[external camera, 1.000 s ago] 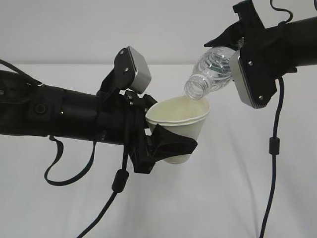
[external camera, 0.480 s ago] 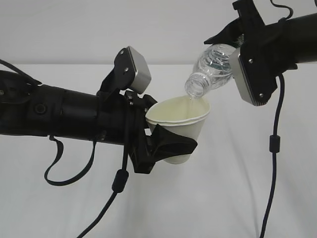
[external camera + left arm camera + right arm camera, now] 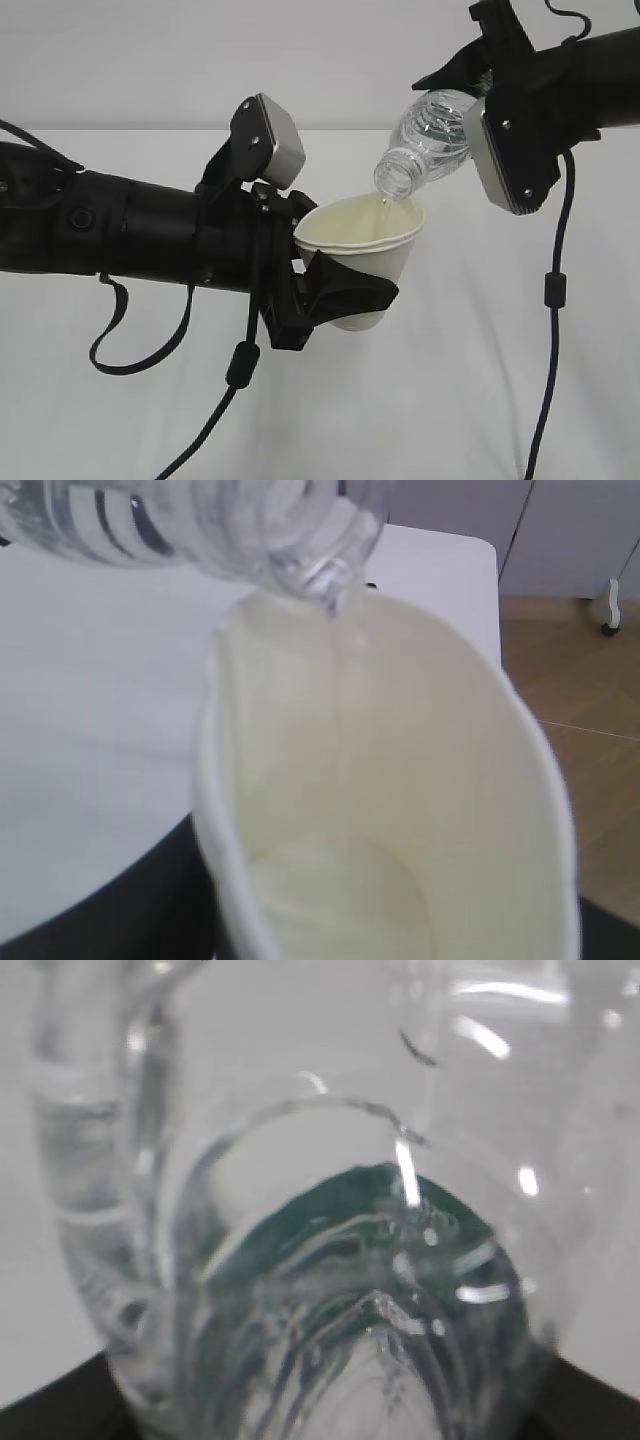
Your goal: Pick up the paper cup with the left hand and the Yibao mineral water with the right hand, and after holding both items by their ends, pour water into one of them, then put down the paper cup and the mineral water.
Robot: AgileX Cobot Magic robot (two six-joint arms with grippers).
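Observation:
The white paper cup hangs in the air, tilted a little, with my left gripper shut on its lower half. Its cream inside fills the left wrist view, where the paper cup holds a little water at the bottom. The clear Yibao mineral water bottle is tipped neck-down over the cup's rim, and my right gripper is shut on its rear part. A thin stream runs from the bottle mouth into the cup. The right wrist view shows only the bottle from close up, green label showing through.
The white table lies below both arms. Black cables hang from the left arm and the right arm. Beyond the table edge in the left wrist view is a brown floor.
The bottle has kept its tilt and its mouth has stayed just above the cup's rim. The cup and left arm have stayed put.

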